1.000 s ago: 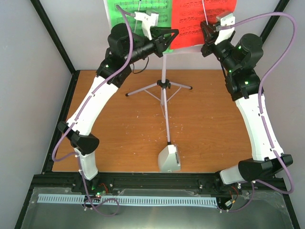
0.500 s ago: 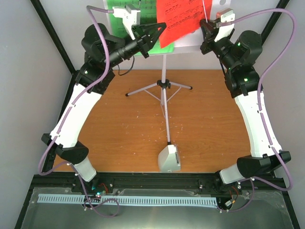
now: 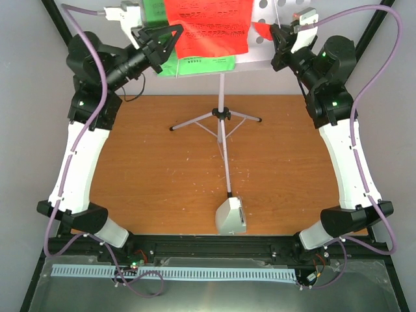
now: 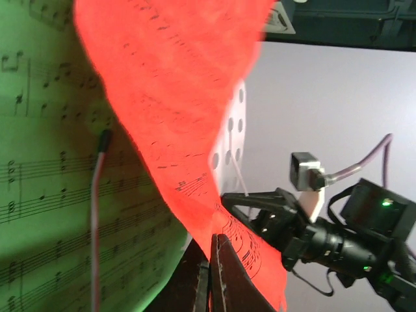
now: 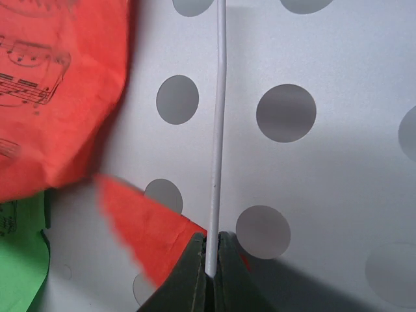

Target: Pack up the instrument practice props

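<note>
Red marks the thing in hand: the red sheet [image 3: 208,29] hangs loose across the front of the white perforated music stand [image 3: 270,10]. The stand is on its tripod [image 3: 221,117] at the middle of the far edge of the table [image 3: 149,169], and the green sheet [image 3: 198,64] lies behind the red one. The left gripper [image 3: 175,31] has its fingers clamped on an edge of the red sheet. The right gripper [image 3: 276,36] is at the stand's right side. The metronome [image 3: 231,218] sits untouched at the middle of the near edge, just beside one tripod foot.

To do this step well, the left arm would best draw the paper off smoothly, along its own plane. That way it neither tears nor drags the green sheet with it, while the right arm steadies the stand.

Only the left wrist view shows how the paper twists up from the pinch. Only the right wrist view shows that arm's fingers [image 5: 192,273] together on a thin white wire [image 5: 218,130] running down the stand's face. A red scrap [image 5: 143,234] lies just beside them; whether it is torn off or a folded corner cannot be told.
</note>
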`<state>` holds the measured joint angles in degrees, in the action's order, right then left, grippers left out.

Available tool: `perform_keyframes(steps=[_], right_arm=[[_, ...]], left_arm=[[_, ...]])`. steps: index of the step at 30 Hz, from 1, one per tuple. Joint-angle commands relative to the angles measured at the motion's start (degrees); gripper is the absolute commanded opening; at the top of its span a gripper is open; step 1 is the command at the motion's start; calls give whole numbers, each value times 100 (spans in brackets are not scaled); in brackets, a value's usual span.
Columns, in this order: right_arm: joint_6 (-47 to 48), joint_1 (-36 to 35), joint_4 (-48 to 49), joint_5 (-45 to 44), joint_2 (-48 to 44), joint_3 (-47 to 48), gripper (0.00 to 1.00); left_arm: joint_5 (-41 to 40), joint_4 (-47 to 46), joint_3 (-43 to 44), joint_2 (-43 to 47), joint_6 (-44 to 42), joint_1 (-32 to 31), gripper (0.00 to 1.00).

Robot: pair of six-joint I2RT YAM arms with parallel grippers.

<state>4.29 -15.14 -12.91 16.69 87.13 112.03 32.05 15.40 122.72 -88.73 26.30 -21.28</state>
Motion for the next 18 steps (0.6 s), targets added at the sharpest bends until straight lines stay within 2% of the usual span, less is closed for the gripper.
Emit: perform_keyframes(steps=[1,18], right_arm=[[-242,-12,-335,52,206,104,3],[-269,-12,-311,186,189,98,8]], left_arm=[[260,-67,58,269,207,71,0],[617,-168,37,6,420,74,0]])
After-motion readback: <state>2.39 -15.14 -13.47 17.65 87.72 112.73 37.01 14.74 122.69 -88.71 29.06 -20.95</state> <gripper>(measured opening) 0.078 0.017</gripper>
